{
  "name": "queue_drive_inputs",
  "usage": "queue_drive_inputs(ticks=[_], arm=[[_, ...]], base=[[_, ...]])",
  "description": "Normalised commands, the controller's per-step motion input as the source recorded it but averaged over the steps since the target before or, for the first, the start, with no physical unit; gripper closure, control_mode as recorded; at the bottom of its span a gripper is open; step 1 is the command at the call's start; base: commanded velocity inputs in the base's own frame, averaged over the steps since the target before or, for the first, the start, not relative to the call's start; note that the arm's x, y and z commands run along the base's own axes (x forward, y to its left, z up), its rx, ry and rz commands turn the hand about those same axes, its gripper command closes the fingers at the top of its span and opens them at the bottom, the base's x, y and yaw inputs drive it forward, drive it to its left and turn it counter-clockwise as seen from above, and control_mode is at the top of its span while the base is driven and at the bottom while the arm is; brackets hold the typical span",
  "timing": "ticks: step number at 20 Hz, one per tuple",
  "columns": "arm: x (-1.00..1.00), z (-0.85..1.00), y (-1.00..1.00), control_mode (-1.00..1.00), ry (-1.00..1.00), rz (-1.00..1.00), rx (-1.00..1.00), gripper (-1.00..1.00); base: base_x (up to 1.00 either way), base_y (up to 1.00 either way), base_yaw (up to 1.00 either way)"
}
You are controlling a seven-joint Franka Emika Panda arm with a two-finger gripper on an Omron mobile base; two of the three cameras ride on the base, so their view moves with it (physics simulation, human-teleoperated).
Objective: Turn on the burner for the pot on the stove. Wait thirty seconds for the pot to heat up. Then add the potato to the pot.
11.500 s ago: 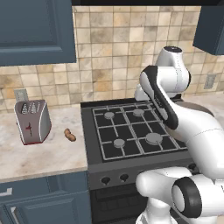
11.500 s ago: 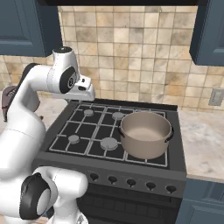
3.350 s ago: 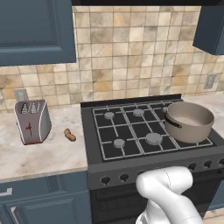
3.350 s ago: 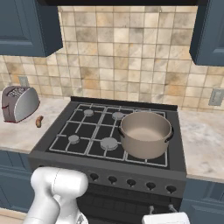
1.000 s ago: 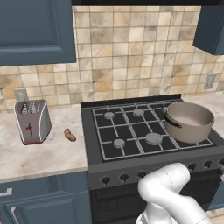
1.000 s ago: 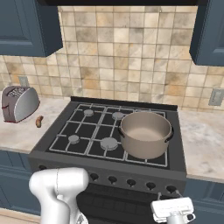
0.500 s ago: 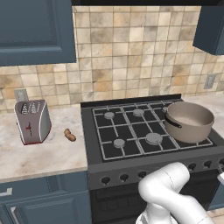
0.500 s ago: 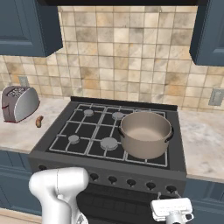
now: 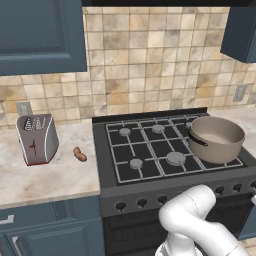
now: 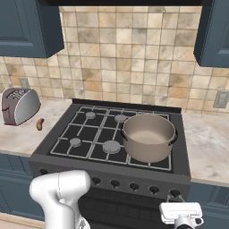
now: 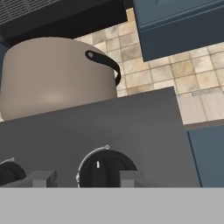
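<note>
The pot [image 9: 216,137] [image 10: 149,136] stands on the front right burner of the stove [image 9: 145,150] [image 10: 89,134]; it looms above the front panel in the hand view, pot [image 11: 57,76]. My gripper [image 11: 86,178] [image 10: 175,199] is low in front of the stove, at the rightmost knob [image 11: 105,168]. Its fingers stand astride that knob, the right one against it and the left one a little apart, so it is still open. The potato [image 9: 79,154] [image 10: 40,124] lies on the counter left of the stove.
A silver toaster [image 9: 35,138] [image 10: 18,105] stands on the counter beyond the potato. A second knob [image 11: 8,173] sits just left of the gripped-around one. Blue cabinets hang above on both sides, and more counter runs right of the stove.
The fingers have drawn closer together around the rightmost knob. Pot and potato look the same; the hand has shifted a little to the right.
</note>
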Motion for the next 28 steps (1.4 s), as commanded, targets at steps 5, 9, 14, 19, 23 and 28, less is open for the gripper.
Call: queue_drive_inputs(ticks=[5, 9, 14, 19, 23, 28], arm=[[0.34, -0.23, 0.00, -1.00, 0.00, 0.00, 0.00, -1.00], [0.26, -0.11, 0.00, -1.00, -0.03, -0.06, 0.00, -1.00], [0.27, -0.10, 0.10, -1.00, -0.10, -0.09, 0.00, -1.00], [0.61, -0.13, 0.24, -1.00, -0.11, -0.11, 0.00, -1.00], [0.85, -0.05, 0.07, -1.00, -0.05, -0.07, 0.00, 1.00], [0.75, 0.00, 0.00, -1.00, -0.02, -0.04, 0.00, 1.00]], base=[[0.00, 0.00, 0.00], [0.00, 0.00, 0.00], [0.00, 0.00, 0.00], [0.00, 0.00, 0.00], [0.00, 0.00, 0.00], [0.00, 0.00, 0.00]])
